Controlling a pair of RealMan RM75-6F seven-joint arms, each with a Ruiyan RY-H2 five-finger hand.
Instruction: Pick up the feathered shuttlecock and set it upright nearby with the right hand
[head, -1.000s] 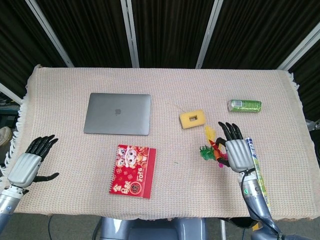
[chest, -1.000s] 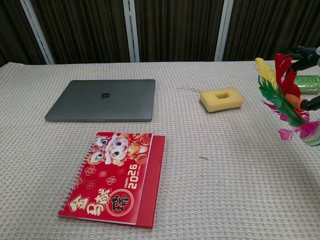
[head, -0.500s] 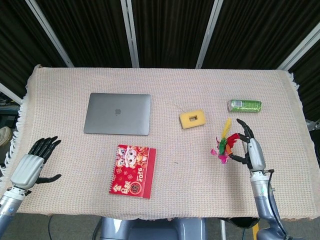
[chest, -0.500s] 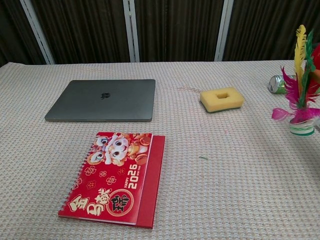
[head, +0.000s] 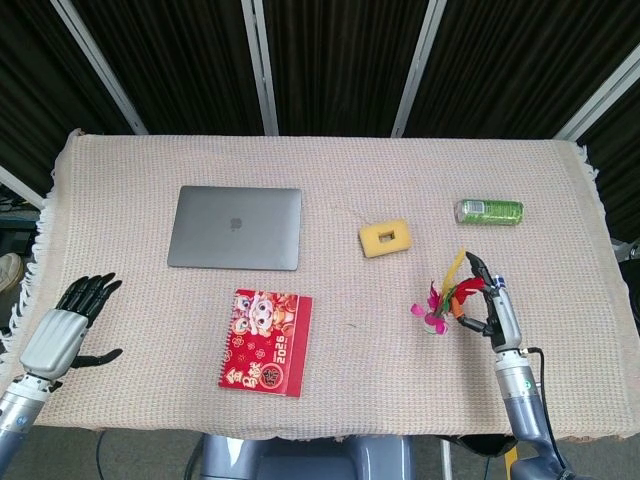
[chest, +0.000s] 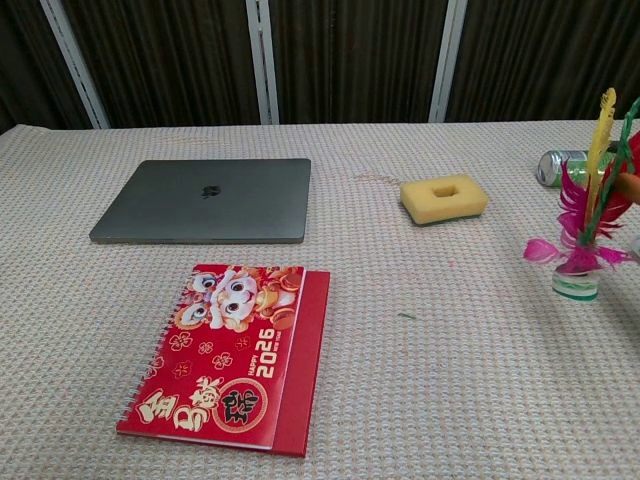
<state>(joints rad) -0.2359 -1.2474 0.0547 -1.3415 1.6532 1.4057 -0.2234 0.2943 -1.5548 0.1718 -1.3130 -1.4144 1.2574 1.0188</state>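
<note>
At the right side of the table, the feathered shuttlecock (head: 441, 305) is held upright in the air by the right hand, its pink, yellow, green and red feathers pointing up; the chest view (chest: 586, 232) shows the base hanging above the woven tablecloth (head: 330, 180). The right hand (head: 493, 308) is just beside it on the robot's right, dark fingers (head: 478, 268) curled toward the feathers. The head view shows the fingertips touching the feathers; the chest view cuts the hand off at the frame edge.

Beyond the shuttlecock, toward the far right of the table, a green drink can (head: 489, 211) lies on its side. A yellow sponge (head: 385, 238) with a rectangular hollow in its top sits to the left of the can. A closed grey laptop (head: 236, 227) lies further left, and a red 2026 spiral-bound calendar (head: 266, 342) lies on the near side of it.

The left hand (head: 66, 333) hovers over the near left part of the table, well apart from everything, fingers spread and holding nothing.
</note>
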